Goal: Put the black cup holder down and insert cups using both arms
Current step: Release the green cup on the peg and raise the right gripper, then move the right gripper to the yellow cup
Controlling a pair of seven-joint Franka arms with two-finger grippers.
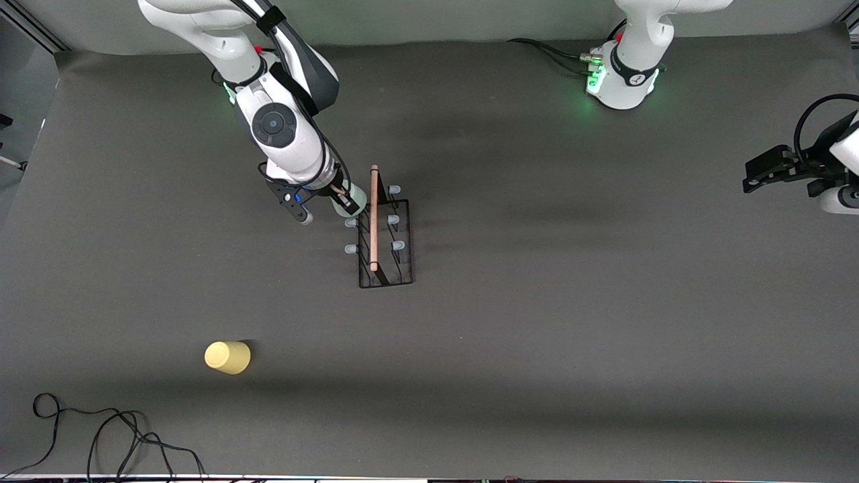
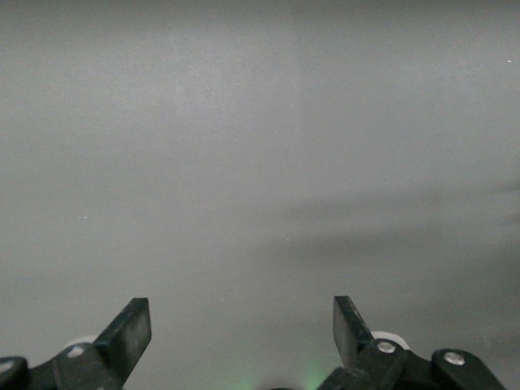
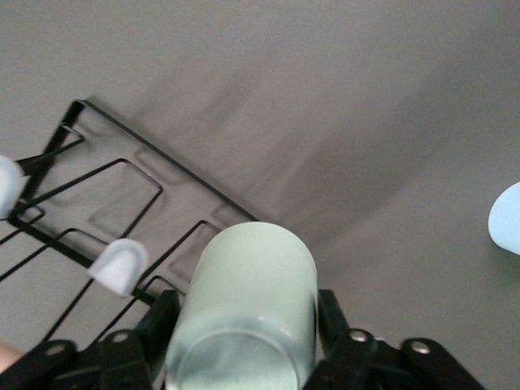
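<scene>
Front view, nearest first: yellow cup (image 1: 227, 357) lies untouched on the tabletop (image 1: 570, 335), so that one I judge still to do. Black cup holder (image 1: 386, 235) stands placed mid-table. Right tool (image 3: 244, 325) flanks the pale green cup (image 3: 248, 305) at a peg; whether it grips, I cannot tell. Left tool (image 2: 242, 325) waits wide and empty.

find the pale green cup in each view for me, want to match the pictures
Front view: the pale green cup sits at the right hand, against the black cup holder at its end farther from the camera.
Left wrist view: not in it; only bare table and the left hand, open.
Right wrist view: low in the middle, between the hand's fingers.
Shared landmark: the holder's wire base.
</scene>
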